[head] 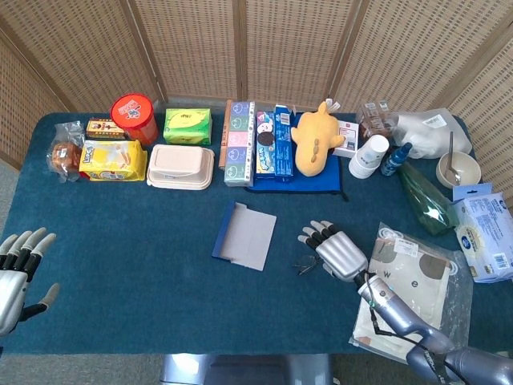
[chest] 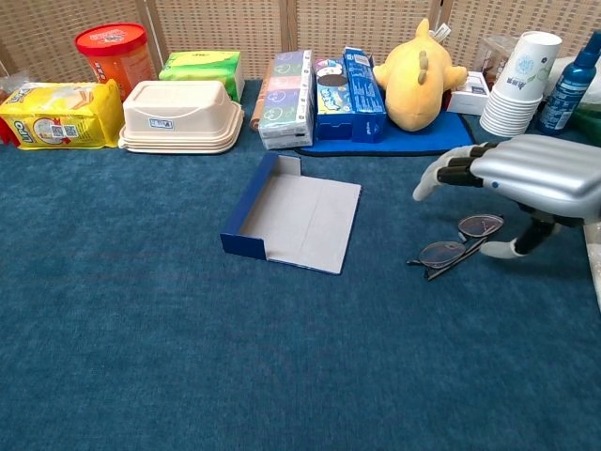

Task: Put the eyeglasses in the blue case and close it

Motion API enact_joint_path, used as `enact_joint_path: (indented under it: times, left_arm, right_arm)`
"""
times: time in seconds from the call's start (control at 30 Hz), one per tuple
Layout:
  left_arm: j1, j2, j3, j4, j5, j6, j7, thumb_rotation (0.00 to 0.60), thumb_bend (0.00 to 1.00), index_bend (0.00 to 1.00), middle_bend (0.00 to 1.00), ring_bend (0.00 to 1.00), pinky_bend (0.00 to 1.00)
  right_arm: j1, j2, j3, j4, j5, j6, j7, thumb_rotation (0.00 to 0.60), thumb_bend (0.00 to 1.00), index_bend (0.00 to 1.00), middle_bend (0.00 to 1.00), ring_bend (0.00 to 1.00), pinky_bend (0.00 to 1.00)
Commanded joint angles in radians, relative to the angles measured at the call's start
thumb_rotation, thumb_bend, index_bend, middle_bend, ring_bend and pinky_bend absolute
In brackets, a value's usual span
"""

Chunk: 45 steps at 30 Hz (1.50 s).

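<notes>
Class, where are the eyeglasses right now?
In the chest view the eyeglasses lie on the table right of the open blue case, under the right hand.

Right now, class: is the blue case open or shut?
Open. The blue case lies flat on the table, its grey inside facing up and empty; the eyeglasses lie outside it.
</notes>
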Motion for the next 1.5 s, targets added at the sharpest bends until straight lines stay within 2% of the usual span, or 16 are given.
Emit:
enact_joint_path:
  times: [0.03, 0.63, 0.9, 1.5]
  left_arm:
    - [-0.001, 0.000, 0.000, 0.004, -0.001, 0.000, -0.005, 0.600, 0.31, 0.07, 0.06, 0.00, 0.00]
    - [0.015, 0.008, 0.005, 0.041, -0.008, 0.027, -0.061, 0.600, 0.31, 0.07, 0.06, 0.00, 0.00]
    - [0.017, 0.007, 0.007, 0.058, -0.009, 0.029, -0.083, 0.600, 0.31, 0.07, 0.06, 0.00, 0.00]
    - [0.023, 0.010, 0.012, 0.067, 0.002, 0.042, -0.097, 0.600, 0.31, 0.07, 0.06, 0.00, 0.00]
  right_arm:
    - [0.008, -0.013, -0.001, 0.014, 0.001, -0.003, 0.000, 0.600, 0.24, 0.22, 0.19, 0.13, 0.21]
    - [0.055, -0.091, 0.003, 0.105, 0.024, -0.009, 0.010, 0.600, 0.24, 0.25, 0.20, 0.14, 0.21]
    - [0.069, -0.117, 0.008, 0.134, 0.032, -0.002, 0.009, 0.600, 0.24, 0.33, 0.22, 0.16, 0.22]
    - [0.056, -0.191, 0.002, 0.240, 0.032, 0.077, 0.060, 0.600, 0.45, 0.37, 0.27, 0.22, 0.25]
